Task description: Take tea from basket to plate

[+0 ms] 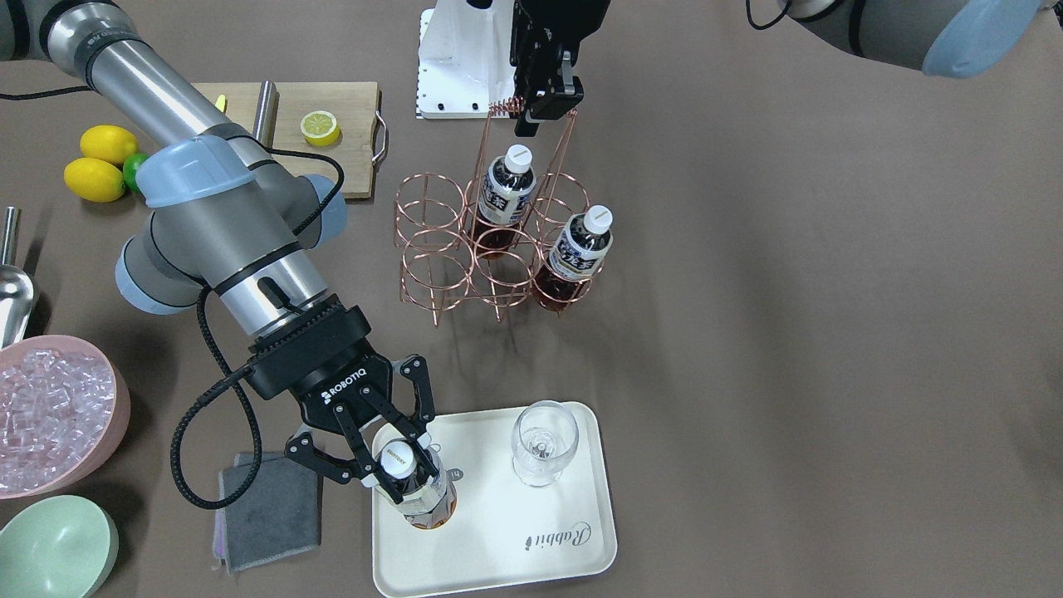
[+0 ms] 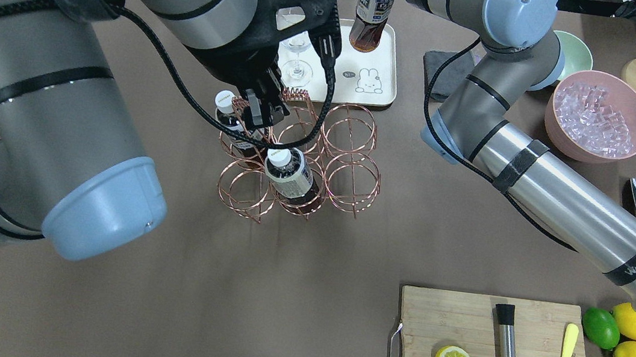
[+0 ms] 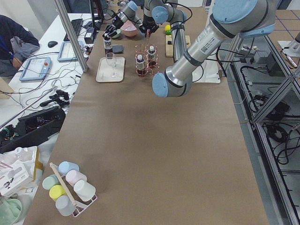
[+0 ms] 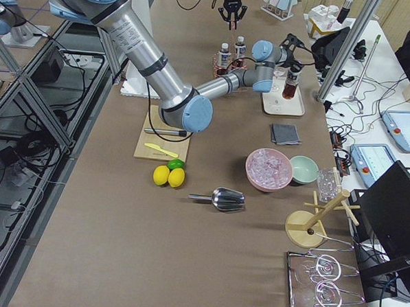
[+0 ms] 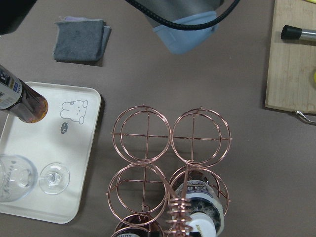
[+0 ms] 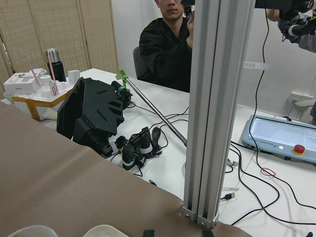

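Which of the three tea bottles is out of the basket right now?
The tea bottle in the right gripper, over the plate; the other two stand in basket cells.

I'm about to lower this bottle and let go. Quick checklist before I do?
1. Grip: right gripper shut on the tea: ok.
2. Position: tea within the rim of the plate: ok.
3. Clearance: tea apart from the glass: ok.
4. Contact: tea's base resting on the plate: not yet.
5. Support: left gripper clamped on the handle of the basket: ok.
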